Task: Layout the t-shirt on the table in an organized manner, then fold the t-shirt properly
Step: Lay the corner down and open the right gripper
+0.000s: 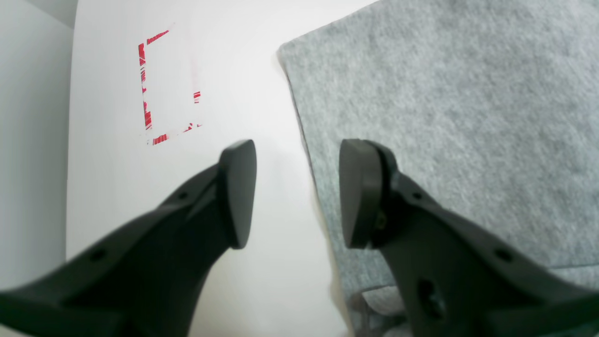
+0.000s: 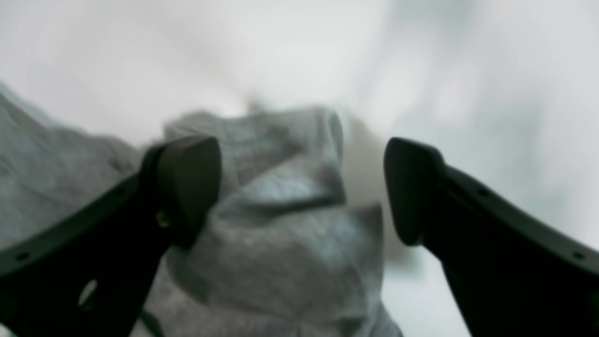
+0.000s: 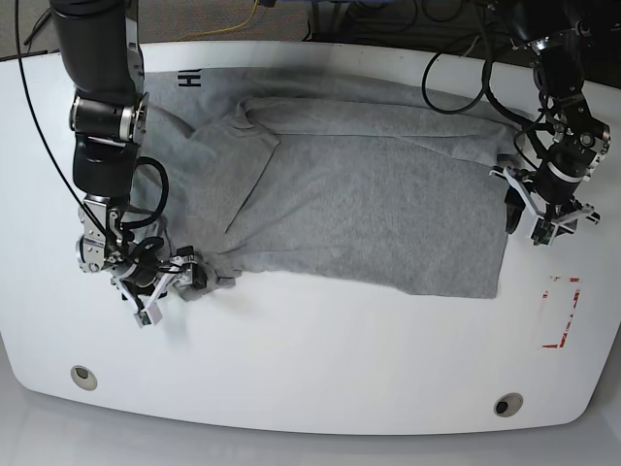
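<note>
The grey t-shirt (image 3: 369,194) lies spread on the white table (image 3: 320,379), with a fold at its left and black lettering (image 3: 190,80) showing at the far left corner. My left gripper (image 3: 524,221) is at the shirt's right edge. In the left wrist view it (image 1: 295,187) is open and straddles that edge: one finger over bare table (image 1: 234,70), the other over the shirt (image 1: 444,117). My right gripper (image 3: 189,277) is at the shirt's near left corner. There it (image 2: 299,187) stands wide open around a bunched lump of the fabric (image 2: 290,234); the view is blurred.
A red rectangular outline (image 3: 574,309) marks the table right of the shirt, also visible as the red outline (image 1: 146,107) ahead of the left gripper. Two round holes (image 3: 83,375) (image 3: 506,403) sit near the front edge. Cables run behind the table's far edge.
</note>
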